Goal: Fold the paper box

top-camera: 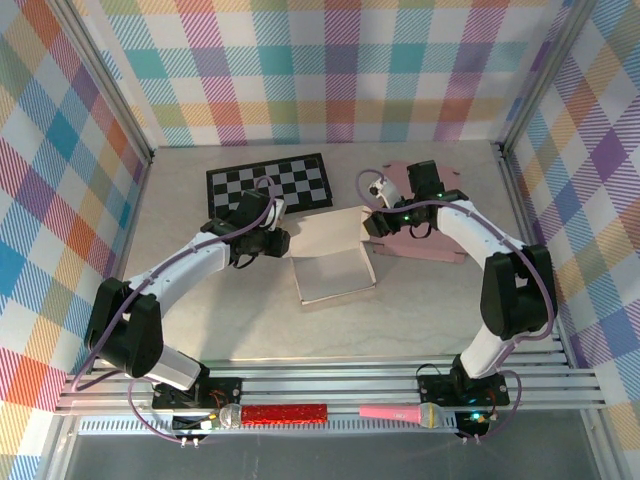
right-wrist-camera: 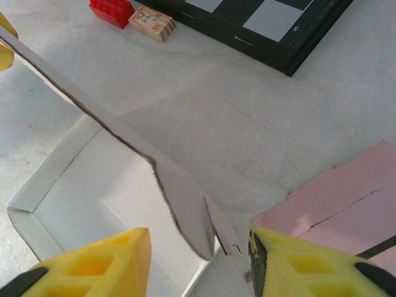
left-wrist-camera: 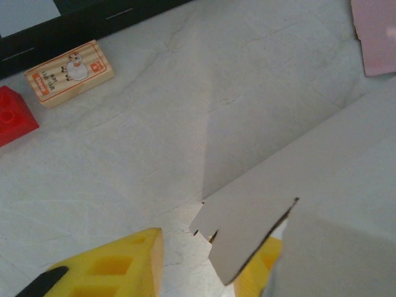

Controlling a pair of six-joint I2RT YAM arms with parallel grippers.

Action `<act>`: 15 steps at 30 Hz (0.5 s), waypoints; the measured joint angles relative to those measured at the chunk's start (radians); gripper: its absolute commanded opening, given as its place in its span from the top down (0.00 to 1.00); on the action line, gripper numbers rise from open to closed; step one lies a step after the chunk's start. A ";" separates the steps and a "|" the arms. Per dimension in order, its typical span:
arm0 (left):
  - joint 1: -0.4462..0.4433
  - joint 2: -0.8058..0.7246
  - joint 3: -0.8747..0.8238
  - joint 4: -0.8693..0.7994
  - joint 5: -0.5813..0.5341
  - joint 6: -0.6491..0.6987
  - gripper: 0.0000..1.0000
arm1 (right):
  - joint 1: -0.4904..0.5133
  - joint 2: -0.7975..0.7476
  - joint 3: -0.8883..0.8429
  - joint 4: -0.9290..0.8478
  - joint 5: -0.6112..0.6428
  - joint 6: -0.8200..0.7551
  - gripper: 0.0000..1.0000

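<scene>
Paper box [top-camera: 335, 272]: white, lies mid-worktop [top-camera: 420, 310] between the two arms, tray side up, rear panel raised and leaning back toward the checkerboard [top-camera: 270, 182].

Left gripper [left-wrist-camera: 213, 247]: at the left end of the raised panel. Jaws part-open. The left wrist view shows a notched corner flap [left-wrist-camera: 247, 216] between the yellow fingers [left-wrist-camera: 124, 266], lying over the right-hand one; the other finger is clear of it. Firm pinch: cannot tell.

Right gripper [right-wrist-camera: 199, 238]: at the right end of the same panel. Jaws apart, straddling the panel's ragged top edge [right-wrist-camera: 179, 204]; a gap shows on both sides of the card, so nothing is clamped.

Tray interior [right-wrist-camera: 105, 210] is visible under the right gripper.

Pink card sheet [right-wrist-camera: 346, 198] lies flat just right of the box.

Red brick [left-wrist-camera: 12, 114] and a printed wooden block [left-wrist-camera: 70, 72] sit side by side next to the checkerboard's edge, apart from the box.

Two microphones, one red [top-camera: 285, 413] and one pink [top-camera: 400, 412], rest on the front rail.
</scene>
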 measured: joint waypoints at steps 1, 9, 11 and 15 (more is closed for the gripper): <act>0.000 0.000 0.000 0.000 0.003 0.002 0.74 | 0.000 0.005 0.006 -0.003 0.000 0.001 0.60; 0.000 0.003 0.013 0.000 0.010 0.003 0.82 | 0.002 0.048 0.068 -0.034 0.001 0.006 0.72; 0.000 0.006 0.021 0.000 0.010 0.002 0.85 | 0.005 0.053 0.078 -0.042 0.001 0.007 0.73; 0.000 0.013 0.028 0.000 0.010 0.002 0.90 | 0.010 0.054 0.080 -0.062 0.002 0.008 0.77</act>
